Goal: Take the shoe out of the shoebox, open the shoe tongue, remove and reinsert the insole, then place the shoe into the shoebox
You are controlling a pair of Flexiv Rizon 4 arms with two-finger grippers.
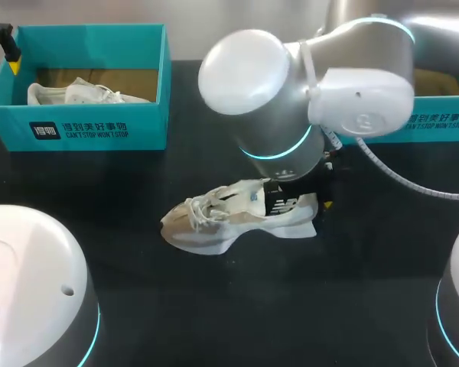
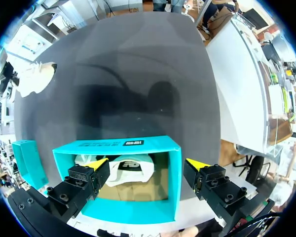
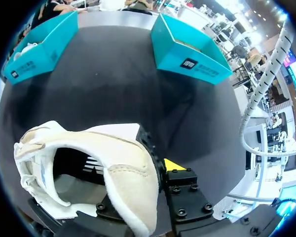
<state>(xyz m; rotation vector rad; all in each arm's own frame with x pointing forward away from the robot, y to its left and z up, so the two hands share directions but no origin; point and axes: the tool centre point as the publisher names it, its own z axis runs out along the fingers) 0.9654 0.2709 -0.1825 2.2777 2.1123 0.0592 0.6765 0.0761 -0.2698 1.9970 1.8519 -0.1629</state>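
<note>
A cream and white shoe (image 1: 237, 218) is held up above the black table, toe to the left. My right gripper (image 1: 292, 200) is shut on its heel wall. In the right wrist view one yellow fingertip (image 3: 173, 164) sits outside the heel of the shoe (image 3: 118, 163), and the other finger is hidden inside the opening. My left gripper (image 2: 147, 166) hangs open over the teal shoebox (image 2: 173, 173) at the far left. A second white shoe (image 2: 128, 170) lies inside that box (image 1: 76, 126), below the fingers and untouched.
Another teal shoebox (image 1: 440, 122) stands at the back right, partly hidden by my right arm. Both boxes (image 3: 39, 47) (image 3: 187, 52) show ahead of the right gripper. Bare black table lies in front of the shoe.
</note>
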